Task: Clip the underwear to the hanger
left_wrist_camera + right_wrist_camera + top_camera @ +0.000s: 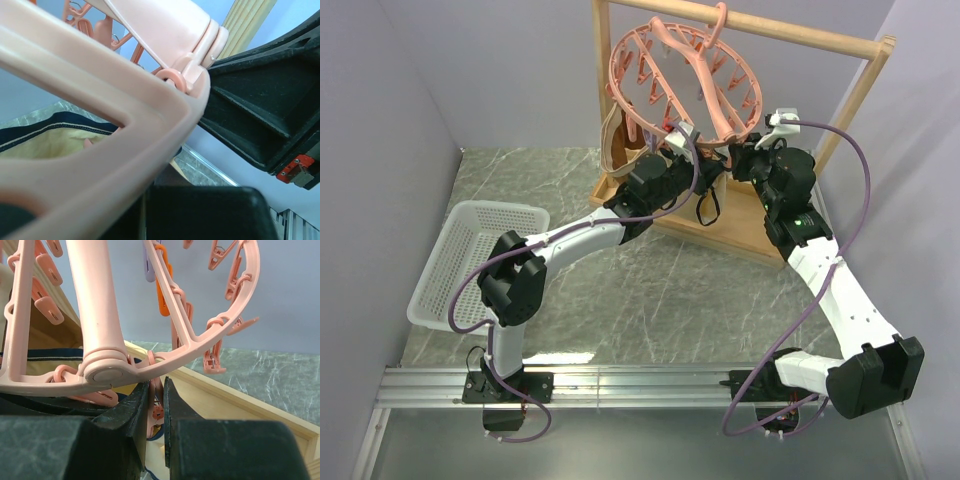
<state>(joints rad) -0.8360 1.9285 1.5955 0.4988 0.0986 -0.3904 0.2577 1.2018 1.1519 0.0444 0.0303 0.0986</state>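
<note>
Peg of the pink hanger (100, 315) pinched in the narrow right pincer (156, 390), left pincer (680, 150) against the ring, grip impossible to tell, tan underwear (45, 142) just beyond it

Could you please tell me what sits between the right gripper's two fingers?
A pink clip peg of the hanger fills the narrow gap between the fingers of the right gripper. The right wrist view shows this.

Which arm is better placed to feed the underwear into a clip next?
Probably the left. Its gripper sits under the hanger ring, right beside the underwear and its dark-trimmed edge. The right gripper is occupied, its fingers pinched around a peg.
</note>
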